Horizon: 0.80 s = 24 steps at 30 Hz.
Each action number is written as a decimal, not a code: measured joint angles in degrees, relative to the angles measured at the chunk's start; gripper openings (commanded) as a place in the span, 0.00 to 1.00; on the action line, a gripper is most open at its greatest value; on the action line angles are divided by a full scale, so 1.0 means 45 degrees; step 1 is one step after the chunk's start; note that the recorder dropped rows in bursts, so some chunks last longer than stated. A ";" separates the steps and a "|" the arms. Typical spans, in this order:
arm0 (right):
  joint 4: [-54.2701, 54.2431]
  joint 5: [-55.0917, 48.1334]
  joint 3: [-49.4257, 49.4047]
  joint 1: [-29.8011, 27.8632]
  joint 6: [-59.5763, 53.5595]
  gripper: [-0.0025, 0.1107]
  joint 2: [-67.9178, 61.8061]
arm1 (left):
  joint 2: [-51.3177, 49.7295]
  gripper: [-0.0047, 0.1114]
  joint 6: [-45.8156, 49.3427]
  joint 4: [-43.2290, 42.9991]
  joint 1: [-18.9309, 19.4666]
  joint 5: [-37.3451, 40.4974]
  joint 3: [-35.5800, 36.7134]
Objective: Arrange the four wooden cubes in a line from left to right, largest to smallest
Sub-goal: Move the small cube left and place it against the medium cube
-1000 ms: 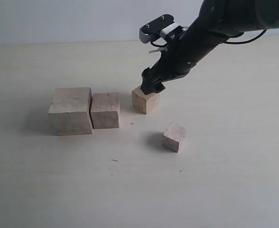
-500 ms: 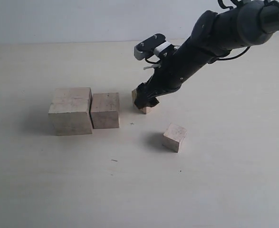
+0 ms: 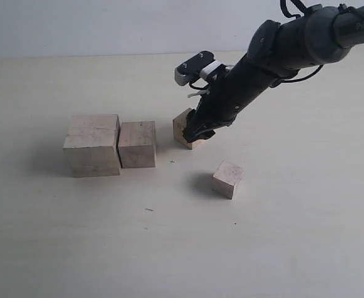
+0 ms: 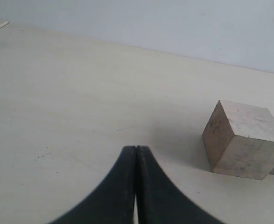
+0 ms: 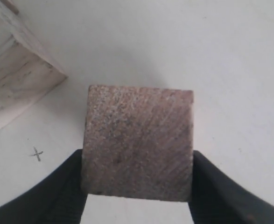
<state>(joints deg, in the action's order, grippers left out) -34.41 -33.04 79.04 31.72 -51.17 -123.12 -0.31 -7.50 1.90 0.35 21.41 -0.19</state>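
Of the four wooden cubes, the largest [image 3: 92, 144] stands at the left and the second [image 3: 137, 144] is close against its right side. My right gripper [image 3: 198, 131] is shut on the third cube [image 3: 183, 126], which sits tilted just right of that pair. The right wrist view shows this cube [image 5: 137, 140] held between both fingers of the right gripper [image 5: 137, 161], with the second cube [image 5: 15, 79] nearby. The smallest cube [image 3: 227, 179] lies alone, nearer the front. My left gripper [image 4: 136, 149] is shut on nothing, and the largest cube [image 4: 244, 140] lies ahead of it.
The pale tabletop [image 3: 281, 236] spreads wide around the cubes. A small dark mark [image 3: 172, 162] lies on it between the second and third cubes. A light wall [image 3: 76, 25] runs behind the table's far edge.
My right gripper came down around the third cube and shut on it. That cube now sits tilted and slightly shifted. The other three cubes have not moved.
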 measured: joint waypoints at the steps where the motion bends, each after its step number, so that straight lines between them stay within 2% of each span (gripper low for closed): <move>1: 0.0180 -0.0031 0.0000 0.0000 -0.0019 0.02 0.0000 | 0.0000 0.04 0.0000 0.0000 0.0000 0.0000 0.0000; 5: 0.0688 -0.0556 0.0078 0.0000 -0.1022 0.02 0.0022 | 0.0000 0.04 0.0000 0.0000 0.0000 0.0000 0.0000; 10: -0.0190 -0.1754 0.0078 0.0000 -0.5882 0.02 0.0044 | 0.0000 0.04 0.0000 0.0000 0.0000 0.0000 0.0000; 15: -0.0879 -0.1869 0.0078 0.0000 -0.9106 0.02 -0.0169 | 0.0000 0.04 0.0000 0.0000 0.0000 0.0000 0.0000; 24: -0.2975 -0.1936 0.0157 -0.0026 -1.2015 0.02 -0.0509 | 0.0000 0.04 0.0000 0.0000 0.0000 0.0000 0.0000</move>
<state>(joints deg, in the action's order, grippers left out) -47.80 -41.75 79.75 31.60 -105.24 -125.41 -0.31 -7.50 1.90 0.35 21.41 -0.19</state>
